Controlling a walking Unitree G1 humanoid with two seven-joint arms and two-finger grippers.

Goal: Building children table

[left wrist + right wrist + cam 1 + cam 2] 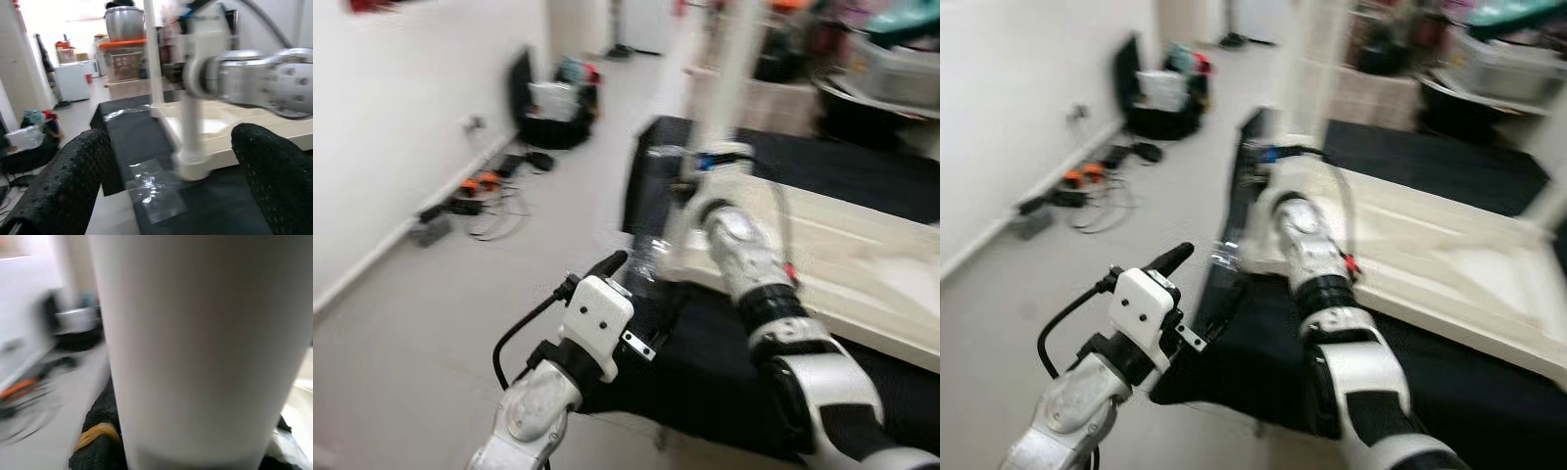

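Observation:
A cream children's table top (842, 264) lies upside down on a black mat (705, 372). At its near left corner a white table leg (736, 69) stands upright. My right gripper (705, 157) reaches forward and is shut on that leg low down; in the right wrist view the leg (195, 357) sits tight against a black finger (98, 435). My left gripper (612, 264) hovers open at the mat's left edge, a short way before the leg (192, 112), with nothing between its fingers (73, 181). The picture is blurred.
Cables and a power strip (475, 196) lie on the floor along the white left wall. A black bag with bundles (558, 108) stands at the back left. Boxes and pots (891, 59) crowd the back right. Clear plastic film (156, 191) lies on the mat.

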